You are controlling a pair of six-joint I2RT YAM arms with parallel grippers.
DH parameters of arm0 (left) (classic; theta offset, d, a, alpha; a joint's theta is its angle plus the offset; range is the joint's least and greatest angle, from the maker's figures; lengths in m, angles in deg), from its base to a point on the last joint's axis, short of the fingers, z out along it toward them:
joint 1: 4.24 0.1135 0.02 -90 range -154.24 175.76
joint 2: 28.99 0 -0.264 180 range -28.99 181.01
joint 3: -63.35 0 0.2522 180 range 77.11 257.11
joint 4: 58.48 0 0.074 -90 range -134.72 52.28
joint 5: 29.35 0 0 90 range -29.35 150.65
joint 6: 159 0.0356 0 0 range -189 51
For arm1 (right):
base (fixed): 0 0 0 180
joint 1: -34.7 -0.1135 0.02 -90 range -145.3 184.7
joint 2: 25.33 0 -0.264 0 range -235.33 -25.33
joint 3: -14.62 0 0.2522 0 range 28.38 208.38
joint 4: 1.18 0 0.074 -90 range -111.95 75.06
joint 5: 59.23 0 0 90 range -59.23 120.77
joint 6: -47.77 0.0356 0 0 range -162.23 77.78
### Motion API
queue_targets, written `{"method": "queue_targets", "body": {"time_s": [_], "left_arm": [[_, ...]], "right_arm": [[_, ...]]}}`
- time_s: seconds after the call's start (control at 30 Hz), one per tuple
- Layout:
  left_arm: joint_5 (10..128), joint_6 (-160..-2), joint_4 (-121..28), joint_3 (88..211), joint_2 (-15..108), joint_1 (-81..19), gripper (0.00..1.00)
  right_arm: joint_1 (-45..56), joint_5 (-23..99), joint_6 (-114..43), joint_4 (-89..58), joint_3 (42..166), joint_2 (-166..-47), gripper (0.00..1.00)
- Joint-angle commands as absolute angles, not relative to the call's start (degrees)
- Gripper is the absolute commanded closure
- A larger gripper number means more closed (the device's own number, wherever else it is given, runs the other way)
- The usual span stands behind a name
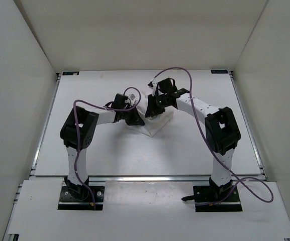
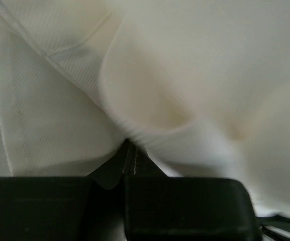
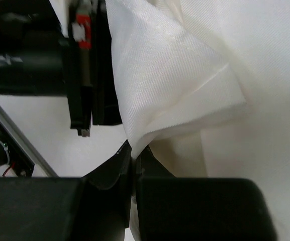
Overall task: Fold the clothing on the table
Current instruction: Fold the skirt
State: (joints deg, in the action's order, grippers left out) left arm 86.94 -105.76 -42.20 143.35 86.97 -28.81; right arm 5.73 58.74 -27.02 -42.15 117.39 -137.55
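White walls [image 1: 24, 75] close in a white table [image 1: 109, 150] on three sides. Both arms reach in from the near edge and meet over its middle. From above, the clothing [image 1: 155, 126] shows only as small white patches on the table between and just below the two wrists. The rest of it is covered by the black wrist parts, and its outline is hard to tell from the table. Purple cables [image 1: 195, 100] loop over the arms.

From that height the left fingers [image 1: 134, 120] and right fingers [image 1: 151, 111] are dark lumps close together. Their tips cannot be made out there.

In the left wrist view the left fingers [image 2: 128, 155] are clenched, with a rounded fold of clothing [image 2: 150, 100] running into the tips. The cloth fills nearly the whole view and is blurred on the right. A ribbed panel and a seam show more sharply on the left. None of its edges can be followed out of the view.

In the right wrist view the right fingers [image 3: 127, 158] are pressed together on a layered corner of clothing [image 3: 175, 80], which hangs down to the tips. More cloth fills the right side and is cut off by the view's edge. At upper left, black hardware [image 3: 84, 65] with a red tab stands just beside the cloth. It is cropped at the top, and which part it is cannot be told. Bare table and a strip of rail [image 3: 14, 140] show below it.
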Motion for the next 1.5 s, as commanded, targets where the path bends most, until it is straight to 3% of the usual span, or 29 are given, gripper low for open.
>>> {"method": "queue_targets", "body": {"time_s": [0.0, 0.23, 0.3, 0.4, 0.5, 0.57, 0.67, 0.7, 0.77, 0.87, 1.03, 1.13, 1.3, 1.47], "left_arm": [[86.2, -105.7, -37.8, 139.1, 89.1, -28.0, 1.0], [88.4, -107.1, -40.0, 137.9, 89.5, -26.6, 1.0], [88.6, -107.2, -40.4, 137.3, 89.1, -26.4, 1.0], [90.0, -107.9, -41.4, 135.3, 87.1, -24.7, 1.0], [89.0, -108.8, -42.8, 133.3, 82.4, -22.8, 1.0], [87.2, -109.0, -43.4, 130.9, 76.2, -21.8, 0.99], [82.2, -107.7, -42.0, 131.0, 68.7, -19.4, 0.82], [80.8, -107.3, -41.2, 131.4, 66.2, -18.2, 0.77], [80.2, -106.3, -41.0, 132.0, 63.2, -16.1, 0.65], [78.5, -105.3, -39.3, 134.1, 58.6, -12.9, 0.57], [77.5, -101.7, -38.0, 138.2, 52.9, -15.8, 0.51], [76.0, -101.5, -40.1, 137.9, 52.3, -22.3, 0.54], [66.6, -101.0, -38.0, 132.6, 53.2, -30.9, 1.0], [64.0, -101.8, -39.1, 119.9, 50.8, -34.1, 1.0]], "right_arm": [[3.1, 62.3, -22.5, -37.8, 113.4, -136.3, 1.0], [2.5, 65.7, -20.0, -32.7, 107.4, -136.3, 0.98], [2.1, 66.5, -19.4, -31.9, 107.9, -137.0, 0.9], [1.2, 64.4, -21.3, -35.4, 112.6, -137.2, 0.68], [1.9, 62.6, -22.2, -38.2, 116.7, -134.9, 0.57], [2.5, 61.4, -22.1, -38.3, 117.3, -131.7, 0.62], [5.2, 59.6, -21.7, -36.1, 115.3, -126.6, 0.69], [6.0, 58.1, -21.7, -35.9, 115.0, -124.6, 0.79], [7.2, 55.0, -23.4, -33.8, 111.4, -123.2, 0.8], [10.3, 57.6, -24.4, -35.0, 109.7, -125.4, 0.92], [8.1, 56.7, -27.6, -36.7, 109.5, -131.8, 1.0], [7.0, 59.2, -26.7, -34.2, 110.6, -135.8, 1.0], [6.7, 59.3, -26.7, -33.5, 114.2, -140.9, 1.0], [8.9, 59.9, -26.1, -32.9, 114.2, -143.1, 1.0]]}}
